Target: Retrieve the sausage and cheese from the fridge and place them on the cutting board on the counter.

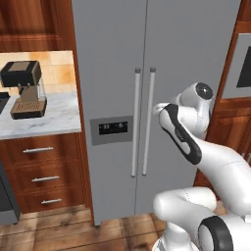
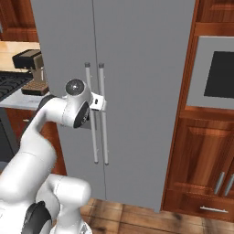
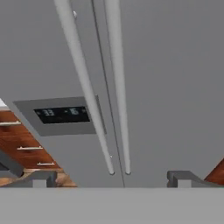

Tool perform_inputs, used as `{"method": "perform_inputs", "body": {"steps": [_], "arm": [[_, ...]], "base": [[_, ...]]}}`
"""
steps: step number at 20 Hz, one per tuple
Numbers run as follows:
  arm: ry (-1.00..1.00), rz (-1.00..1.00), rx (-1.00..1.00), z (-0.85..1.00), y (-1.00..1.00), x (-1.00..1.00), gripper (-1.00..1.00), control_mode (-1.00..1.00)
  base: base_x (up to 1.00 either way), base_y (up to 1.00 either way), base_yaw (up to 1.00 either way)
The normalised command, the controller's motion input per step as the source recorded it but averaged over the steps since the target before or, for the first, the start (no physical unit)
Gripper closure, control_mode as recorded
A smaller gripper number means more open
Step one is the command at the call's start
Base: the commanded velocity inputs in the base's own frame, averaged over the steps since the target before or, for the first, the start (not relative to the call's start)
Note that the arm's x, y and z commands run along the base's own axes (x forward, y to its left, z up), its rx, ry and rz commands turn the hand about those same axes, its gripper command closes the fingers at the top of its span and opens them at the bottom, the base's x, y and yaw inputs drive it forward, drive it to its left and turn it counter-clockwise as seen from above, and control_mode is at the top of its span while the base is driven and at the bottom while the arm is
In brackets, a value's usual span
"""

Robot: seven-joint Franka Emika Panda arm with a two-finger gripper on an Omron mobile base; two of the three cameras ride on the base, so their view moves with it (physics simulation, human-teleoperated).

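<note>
The fridge (image 1: 147, 73), doors closed, we see in L base view right of the desk (image 1: 54, 117) w/ coffee machine (image 1: 24, 88), in R base view behind the arm, and in hand view w/ end effector (image 3: 111, 177) spread wide before its handles (image 3: 118, 87).

The fridge (image 1: 112, 59) looks matt grey metal with smooth silver handles (image 1: 135, 122); beside it, the counter (image 1: 54, 120) is marbled stone over glossy wood.
</note>
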Motion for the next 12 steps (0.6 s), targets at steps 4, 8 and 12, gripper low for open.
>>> {"method": "perform_inputs", "body": {"steps": [4,8,12], "arm": [[-0.04,0.0,0.0,-0.35,0.0,0.64,-1.0,-1.0],[-0.01,0.0,0.0,-0.13,0.0,0.72,-1.0,-1.0],[0.0,0.0,0.0,-0.08,0.01,0.8,-1.0,-1.0]], "base": [[0.0,0.0,0.0],[0.0,0.0,0.0],[0.0,0.0,0.0]]}}
